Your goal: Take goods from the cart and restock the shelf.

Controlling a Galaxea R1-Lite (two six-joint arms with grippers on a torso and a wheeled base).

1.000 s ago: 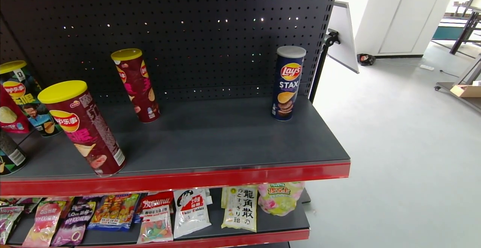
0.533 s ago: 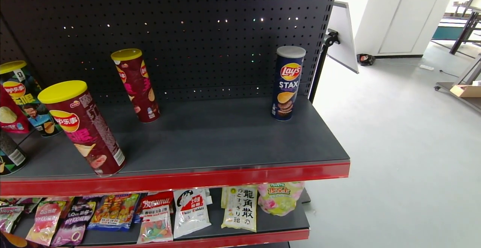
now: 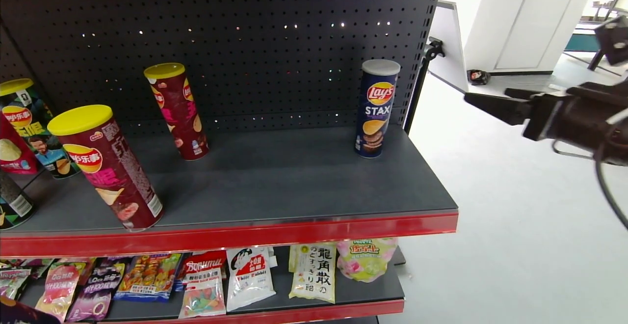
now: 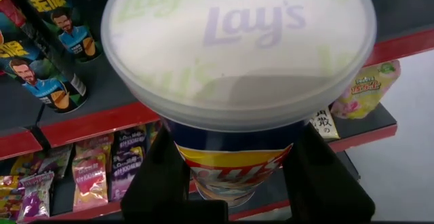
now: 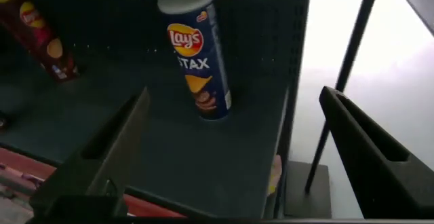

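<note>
The dark top shelf (image 3: 274, 176) has a red front edge. A blue chips can (image 3: 375, 108) stands upright at its back right and shows again as the blue chips can (image 5: 196, 51). My right gripper (image 3: 488, 95) hangs in the air beyond the shelf's right end, at the height of that can. It is open (image 5: 234, 108) with nothing between its fingers. My left gripper (image 4: 237, 176) is shut on another blue chips can with a pale translucent lid (image 4: 237, 41). That can is upright, in front of the shelves and below the red edge (image 4: 88, 122).
Two maroon cans with yellow lids (image 3: 179, 110) (image 3: 105, 167) stand on the shelf's left half, and more cans (image 3: 29, 127) crowd the far left. Snack bags (image 3: 250, 277) fill the lower shelf. A pegboard (image 3: 245, 44) backs the shelf. The shelf's middle is bare. Open floor (image 3: 515, 216) lies to the right.
My right gripper has come into the head view from the right, level with the standing blue can. A dark shape has risen slightly at the bottom left corner.
</note>
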